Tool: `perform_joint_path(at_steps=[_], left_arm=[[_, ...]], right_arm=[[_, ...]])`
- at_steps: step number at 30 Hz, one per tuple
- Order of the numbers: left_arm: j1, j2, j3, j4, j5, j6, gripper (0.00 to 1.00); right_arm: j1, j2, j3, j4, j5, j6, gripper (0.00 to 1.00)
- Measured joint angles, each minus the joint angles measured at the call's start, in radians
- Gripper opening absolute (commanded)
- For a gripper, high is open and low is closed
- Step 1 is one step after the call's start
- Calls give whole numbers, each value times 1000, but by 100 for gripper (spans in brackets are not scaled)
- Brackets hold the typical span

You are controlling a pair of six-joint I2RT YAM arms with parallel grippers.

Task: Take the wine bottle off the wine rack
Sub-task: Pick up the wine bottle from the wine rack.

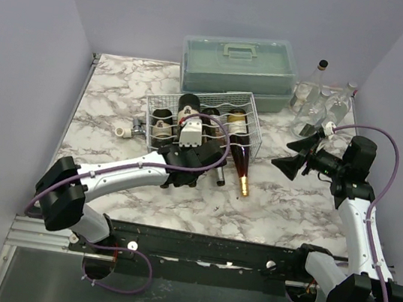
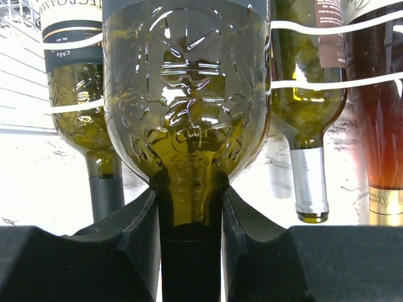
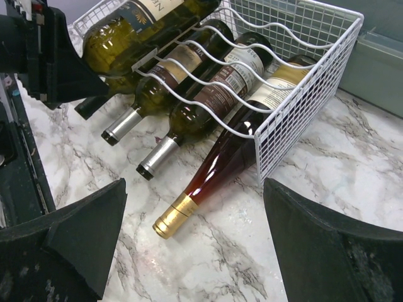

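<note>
Clamped left gripper [image 2: 191, 214] on neck of wine bottle [image 2: 189, 94], body lying on wine rack [image 1: 252, 140] on desk [image 1: 119, 93]. Held right gripper [image 1: 292, 155] wide open, empty, beside the rack. Grasp made; next likely needed a lift up off the rack.

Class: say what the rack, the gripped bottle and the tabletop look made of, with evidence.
The rack: thin bent wire, probably metal with smooth white coating. The bottle: green glass, transparent, shiny, embossed. The tabletop: marble-look, grey veins on white; real stone or laminate is unclear.
</note>
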Motion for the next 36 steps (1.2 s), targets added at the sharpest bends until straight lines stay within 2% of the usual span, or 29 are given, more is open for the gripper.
perform_joint_path(at_steps=[16,36], left_arm=[[0,-146,-73,24,10,82,0],[-6,-369,-211,119,88,165,0]], right_arm=[[0,0,0,0,7,-1,93],[0,0,0,-2,9,-8,93]])
